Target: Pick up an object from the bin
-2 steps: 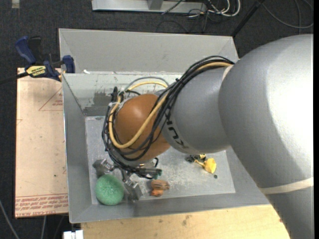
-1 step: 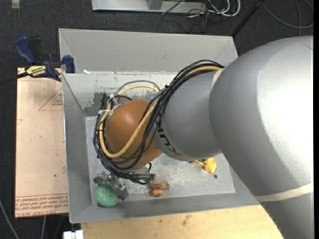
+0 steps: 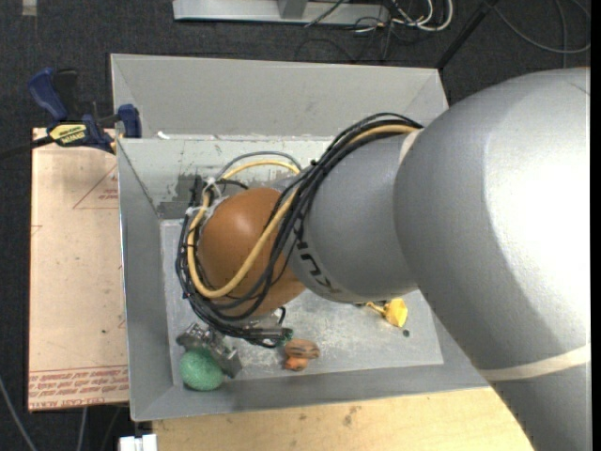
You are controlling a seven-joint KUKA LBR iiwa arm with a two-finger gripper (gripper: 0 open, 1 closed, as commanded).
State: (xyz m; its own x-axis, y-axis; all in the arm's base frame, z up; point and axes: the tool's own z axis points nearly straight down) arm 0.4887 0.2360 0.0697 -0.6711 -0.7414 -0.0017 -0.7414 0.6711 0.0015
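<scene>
Whether the jaws are released or clenched cannot be told: the gripper (image 3: 214, 346) shows as a small dark metal cluster low in the near-left corner of the bin (image 3: 141, 289), mostly hidden under the wrist. A green ball seems to be held in it.

On its near-left side shows the green ball (image 3: 199, 373), at the fingertips, as if held between the fingers. That is the thing closest to the gripper and, in my judgement, the likeliest pick. A small orange-brown lump (image 3: 300, 352) lies a little to the right of the gripper, apart from it. A yellow piece (image 3: 395, 311) sits further right, close under the arm (image 3: 488, 242).

Above the gripper bulges the round orange cover (image 3: 235, 242) of the wrist, wrapped in black and yellow cables (image 3: 192, 275).

As for progress, the arm is down in the bin and the gripper is at floor level among the 3 things, so the approach looks done. The grasp itself is not confirmed, and the orange-brown lump and the yellow piece rest on the floor. Closing on the green ball, if not already done, and lifting it clear of the bin are what is left.
</scene>
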